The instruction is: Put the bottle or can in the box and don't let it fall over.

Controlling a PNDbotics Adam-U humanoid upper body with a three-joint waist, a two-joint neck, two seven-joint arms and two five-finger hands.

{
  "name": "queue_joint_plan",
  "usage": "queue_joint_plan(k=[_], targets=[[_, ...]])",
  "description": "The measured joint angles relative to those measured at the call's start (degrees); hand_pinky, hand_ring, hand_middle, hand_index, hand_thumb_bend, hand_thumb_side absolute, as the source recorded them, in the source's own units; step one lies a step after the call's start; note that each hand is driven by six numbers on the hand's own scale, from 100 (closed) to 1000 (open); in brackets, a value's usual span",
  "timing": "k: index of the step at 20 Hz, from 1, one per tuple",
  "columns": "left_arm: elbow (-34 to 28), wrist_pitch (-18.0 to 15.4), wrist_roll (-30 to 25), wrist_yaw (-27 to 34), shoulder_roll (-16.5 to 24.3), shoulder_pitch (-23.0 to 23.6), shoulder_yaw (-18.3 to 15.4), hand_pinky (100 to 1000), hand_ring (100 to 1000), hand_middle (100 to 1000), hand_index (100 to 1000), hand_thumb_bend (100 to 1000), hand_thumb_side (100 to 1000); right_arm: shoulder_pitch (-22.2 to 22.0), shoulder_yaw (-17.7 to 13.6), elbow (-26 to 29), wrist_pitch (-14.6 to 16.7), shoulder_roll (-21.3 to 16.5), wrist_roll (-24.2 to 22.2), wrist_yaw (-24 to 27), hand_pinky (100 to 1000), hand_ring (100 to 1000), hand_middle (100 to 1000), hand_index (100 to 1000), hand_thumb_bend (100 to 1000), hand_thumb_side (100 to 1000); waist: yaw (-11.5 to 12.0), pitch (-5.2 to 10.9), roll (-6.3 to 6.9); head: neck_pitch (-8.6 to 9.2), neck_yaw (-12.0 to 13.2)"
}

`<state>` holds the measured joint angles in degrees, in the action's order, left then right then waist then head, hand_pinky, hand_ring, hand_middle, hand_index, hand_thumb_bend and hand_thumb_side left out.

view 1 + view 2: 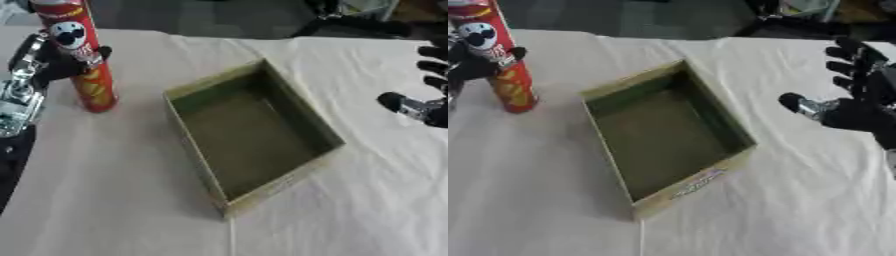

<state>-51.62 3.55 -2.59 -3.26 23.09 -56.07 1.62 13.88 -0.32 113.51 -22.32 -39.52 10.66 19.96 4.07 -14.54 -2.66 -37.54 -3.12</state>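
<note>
Left eye view. Fingers point(94, 54) of the left hand point(52, 62) are curling round the red can point(83, 55), gripping it at mid-height; the can is standing upright, tilting slightly, near the far left corner of the bench point(114, 200), its base resting on the white cloth. The box point(249, 131), open-topped with olive walls, is lying at the middle of the bench, askew to the bench edges and apart from the can, to its right. Nothing is lying inside the box.

Right eye view. The right hand point(859, 107) is hovering near the right edge of the bench, above the cloth and well apart from the box; its fingers point(846, 52) are spreading straight and holding nothing, the thumb point(802, 105) pointing toward the box.
</note>
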Motion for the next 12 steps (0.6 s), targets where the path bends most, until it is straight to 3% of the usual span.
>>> queue_joint_plan(k=[5, 12], targets=[[0.01, 0.55, 0.77, -0.72, -0.05, -0.2, 0.02, 788, 648, 520, 436, 217, 156, 0.03, 0.0, 0.0, 0.0, 0.0, 0.01, 0.2, 989, 960, 925, 978, 637, 100, -0.02, 0.0, -0.02, 0.0, 0.01], [0.01, 0.09, 0.5, -1.38, -0.06, -0.4, 0.31, 802, 607, 471, 379, 271, 125, 0.15, 0.0, 0.0, -0.02, 0.0, -0.01, 0.31, 993, 963, 930, 979, 638, 100, -0.03, 0.01, -0.06, -0.05, 0.0]])
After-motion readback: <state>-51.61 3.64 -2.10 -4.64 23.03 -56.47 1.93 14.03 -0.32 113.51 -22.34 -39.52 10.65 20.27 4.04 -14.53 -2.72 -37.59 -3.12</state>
